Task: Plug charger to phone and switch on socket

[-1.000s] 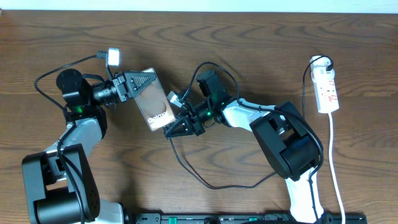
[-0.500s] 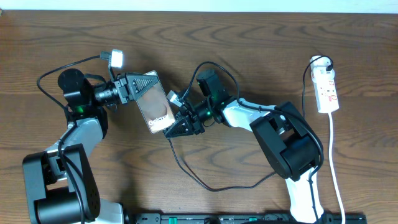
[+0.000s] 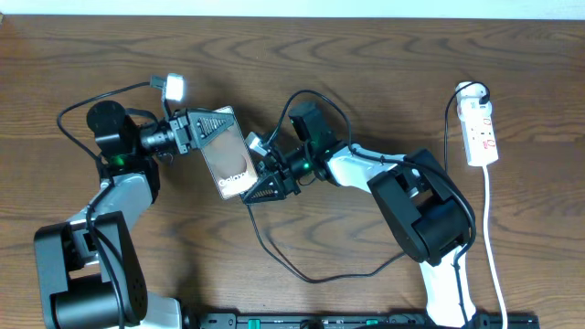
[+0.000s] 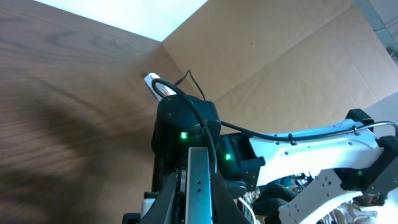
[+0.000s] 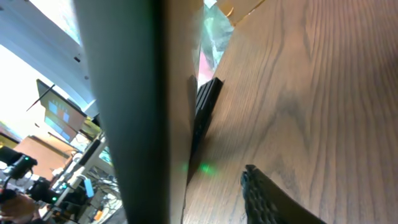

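Left claw [image 3: 212, 123], in the upper left of the overhead frame, is clamped on the top end of the phone [image 3: 233, 163]. In its wrist view the slab's thin grey edge [image 4: 199, 186] runs straight out between the fingers. The phone slants down toward the frame's centre, lettering up. It is a rigid, smooth slab, probably slippery, so a firm hold across its width near one end looks right, leaving the port end free.

Right claw [image 3: 259, 183] sits against the phone's lower end; I cannot tell whether it is pinching the plug, since its own view is partly covered by a blurred dark band. The charger [image 3: 320, 279] trails from there in a slack loop toward the bottom centre of the worktop [image 3: 384, 73]. The cable is light and floppy, so it should be held right at the stiff plug tip; gripped farther back, it would likely buckle instead of pushing in.

Far right, the socket [image 3: 481, 135] lies flat, well apart from both arms.
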You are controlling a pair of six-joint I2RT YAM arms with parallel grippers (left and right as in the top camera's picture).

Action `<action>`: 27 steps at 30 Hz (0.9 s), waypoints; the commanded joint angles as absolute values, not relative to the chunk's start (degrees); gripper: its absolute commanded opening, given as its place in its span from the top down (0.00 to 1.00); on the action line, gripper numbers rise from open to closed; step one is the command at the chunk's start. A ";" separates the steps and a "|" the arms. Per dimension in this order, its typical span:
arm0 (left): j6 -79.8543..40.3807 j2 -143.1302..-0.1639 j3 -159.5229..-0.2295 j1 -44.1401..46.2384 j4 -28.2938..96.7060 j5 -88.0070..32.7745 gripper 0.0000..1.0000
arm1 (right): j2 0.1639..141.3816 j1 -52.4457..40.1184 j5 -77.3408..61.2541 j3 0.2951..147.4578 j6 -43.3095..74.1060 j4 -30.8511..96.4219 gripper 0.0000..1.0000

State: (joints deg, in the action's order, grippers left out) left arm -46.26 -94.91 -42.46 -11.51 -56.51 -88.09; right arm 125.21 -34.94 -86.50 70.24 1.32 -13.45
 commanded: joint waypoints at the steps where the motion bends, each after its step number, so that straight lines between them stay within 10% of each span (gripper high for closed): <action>1: -46.11 -93.97 -42.41 -11.53 -56.66 -89.95 0.93 | 124.84 -34.44 -86.56 71.18 1.32 -13.47 0.55; 17: -46.15 -93.97 -42.41 -16.12 -56.60 -90.04 0.93 | 124.84 -34.44 -86.52 71.18 1.69 -13.47 0.43; 27: -46.13 -93.97 -42.41 -19.66 -53.36 -90.04 0.93 | 124.84 -33.54 -86.52 71.18 1.78 -13.47 0.01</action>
